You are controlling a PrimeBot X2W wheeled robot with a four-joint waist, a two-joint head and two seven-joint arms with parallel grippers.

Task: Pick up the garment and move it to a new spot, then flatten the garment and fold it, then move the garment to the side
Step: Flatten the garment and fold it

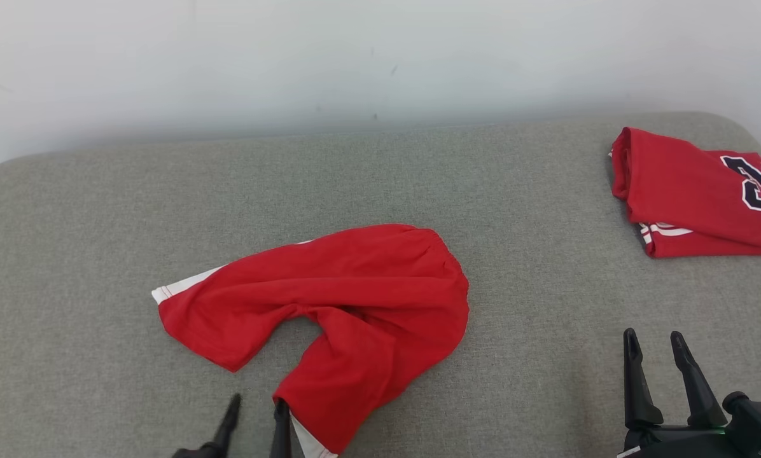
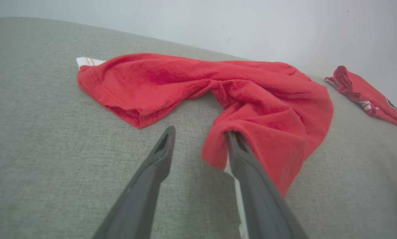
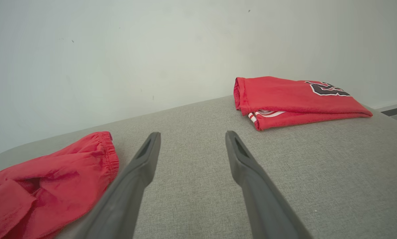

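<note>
The garment (image 1: 368, 286), a pair of red shorts with white side trim, lies crumpled in the middle of the grey padded surface (image 1: 100, 254). It also shows in the left wrist view (image 2: 251, 89) and at the lower left of the right wrist view (image 3: 52, 172). My left gripper (image 1: 258, 401) is at the near leg's hem, open. In its own view the left gripper (image 2: 200, 131) has one finger (image 2: 248, 172) tucked against the hem's edge and the other over bare surface. My right gripper (image 1: 653, 334) hovers open and empty at the lower right, away from the shorts (image 3: 192, 133).
A folded red jersey (image 1: 686, 184) with a dark number lies at the far right of the surface, also seen in both wrist views (image 2: 364, 91) (image 3: 284, 96). A pale wall (image 1: 380, 57) runs behind the surface. The surface's corners are rounded.
</note>
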